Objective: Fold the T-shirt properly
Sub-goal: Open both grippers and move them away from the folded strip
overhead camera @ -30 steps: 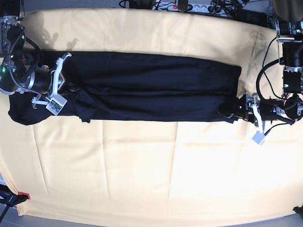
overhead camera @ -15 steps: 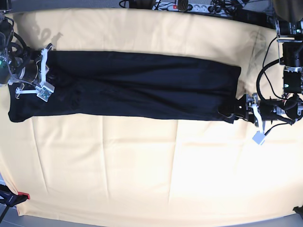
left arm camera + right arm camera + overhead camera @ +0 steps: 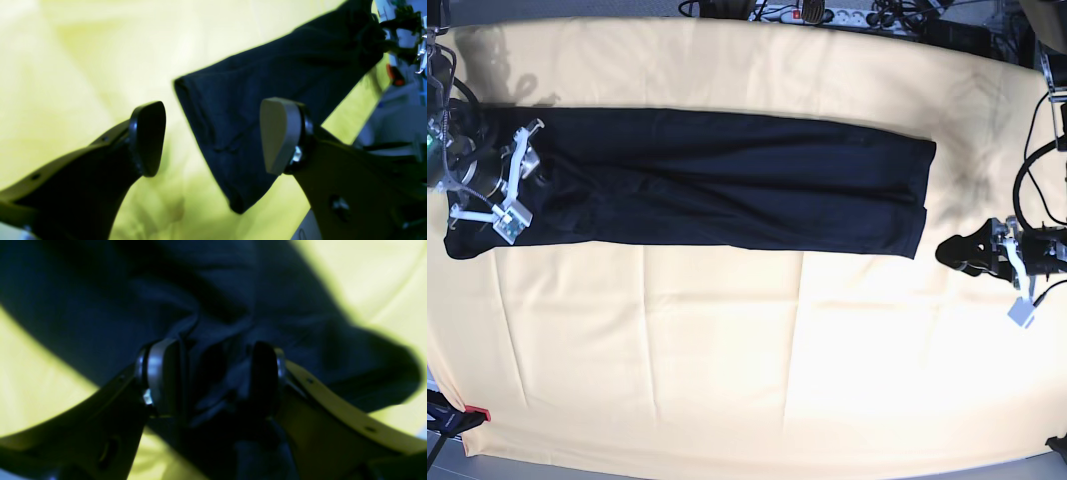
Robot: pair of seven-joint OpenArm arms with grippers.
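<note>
Both grippers stand with fingers apart. The left gripper (image 3: 213, 138) is clear of the T-shirt (image 3: 727, 180). Blur hides whether the right gripper (image 3: 213, 380), fabric bunched between its fingers, grips it.

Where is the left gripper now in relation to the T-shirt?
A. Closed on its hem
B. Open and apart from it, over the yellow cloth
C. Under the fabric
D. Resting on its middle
B: in the base view the left gripper is open, off the T-shirt's end, above the cloth.
</note>
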